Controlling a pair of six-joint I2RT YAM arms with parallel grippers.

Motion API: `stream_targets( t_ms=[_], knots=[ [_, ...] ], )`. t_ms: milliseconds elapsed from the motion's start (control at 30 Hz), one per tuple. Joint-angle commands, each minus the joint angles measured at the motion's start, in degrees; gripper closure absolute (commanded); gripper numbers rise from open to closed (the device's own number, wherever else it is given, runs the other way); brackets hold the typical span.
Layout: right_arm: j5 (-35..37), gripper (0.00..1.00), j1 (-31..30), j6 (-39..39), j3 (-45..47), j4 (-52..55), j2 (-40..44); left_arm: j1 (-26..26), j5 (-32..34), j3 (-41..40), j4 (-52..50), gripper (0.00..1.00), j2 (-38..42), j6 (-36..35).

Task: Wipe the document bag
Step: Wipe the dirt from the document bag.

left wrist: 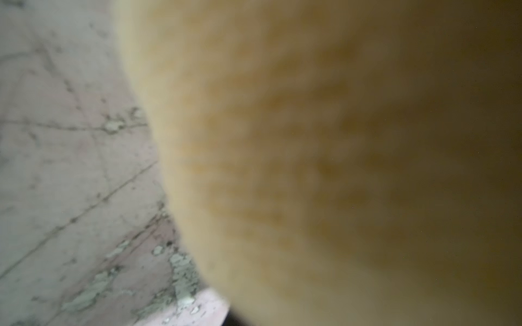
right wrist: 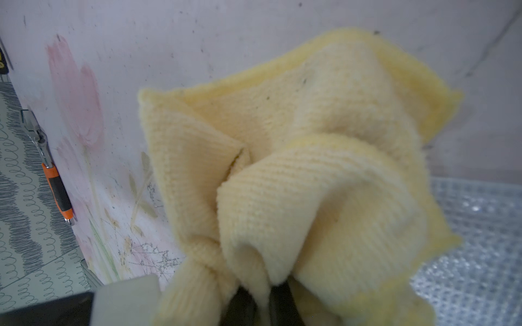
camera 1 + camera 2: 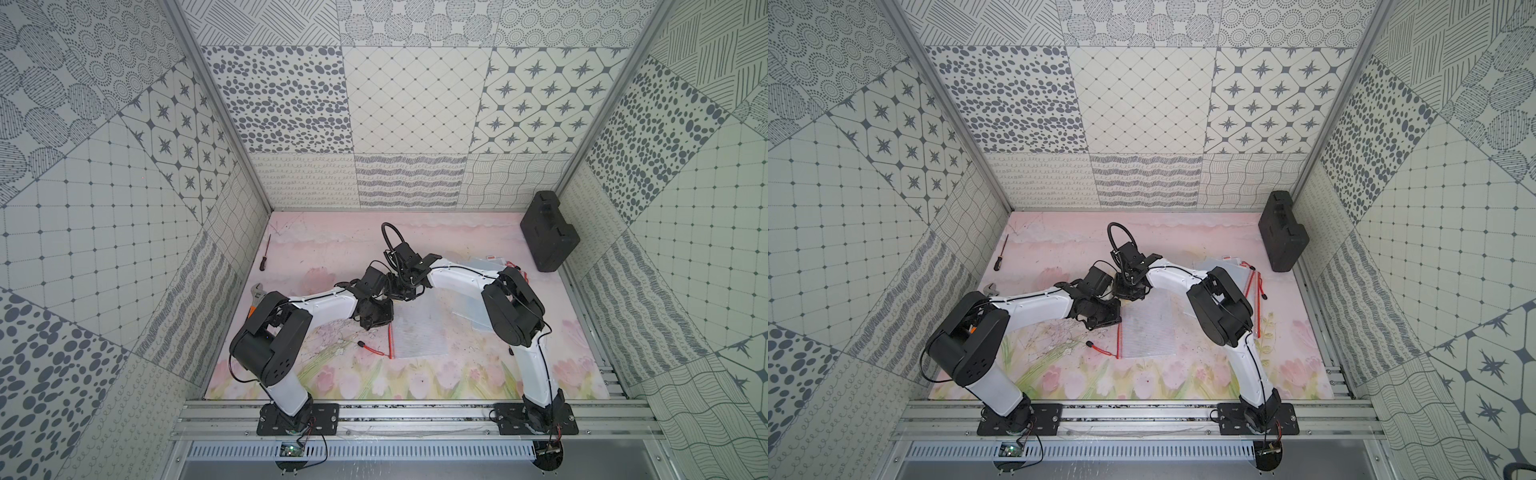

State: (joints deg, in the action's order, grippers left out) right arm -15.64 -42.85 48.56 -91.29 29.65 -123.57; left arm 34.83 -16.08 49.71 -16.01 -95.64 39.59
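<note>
**A:** Where is the document bag [image 3: 419, 332]?
**B:** Flat on the table [image 3: 478, 374], near its middle, red zip edge on the robot's left side.
**A:** The claws?
**B:** Right gripper [image 2: 265, 299] clamps a bunched yellow cloth [image 2: 296, 169] at the bag's far edge. Left gripper [image 3: 376, 318] is closed at the bag's far corner; on what, I cannot tell.

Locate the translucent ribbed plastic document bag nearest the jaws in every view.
Top view: translucent ribbed plastic document bag lies mid-mat.
Top view: document bag likewise mid-mat.
Left wrist: absent; yellow knitted cloth fills most.
Right wrist: document bag shows past the cloth.
Shared landmark: pink floral mat.
</note>
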Motion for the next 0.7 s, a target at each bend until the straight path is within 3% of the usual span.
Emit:
stream_targets(
  t_ms=[0,300,433,567,667],
  knots=[
    [1.1,1.0,3.0,1.4,3.3,-2.3,-0.7,0.3,0.8,0.0,-1.2,1.0,-0.7,-1.5],
    [8.3,1.0,14.2,-2.6,18.0,0.7,10.1,0.3,2.0,-0.2,-2.0,1.0,-0.3,-1.4],
    [7.4,1.0,10.8,-1.6,16.9,0.5,10.9,0.3,1.5,0.6,-1.9,1.0,-1.0,-1.2],
    [5.1,1.0,4.3,-0.4,9.2,1.1,4.9,0.3,1.2,1.2,-2.4,1.0,-1.7,-1.3],
    [3.0,1.0,2.8,0.7,6.3,0.6,1.5,0.3,1.8,1.1,-3.4,1.0,-1.2,-1.5]
  ],
)
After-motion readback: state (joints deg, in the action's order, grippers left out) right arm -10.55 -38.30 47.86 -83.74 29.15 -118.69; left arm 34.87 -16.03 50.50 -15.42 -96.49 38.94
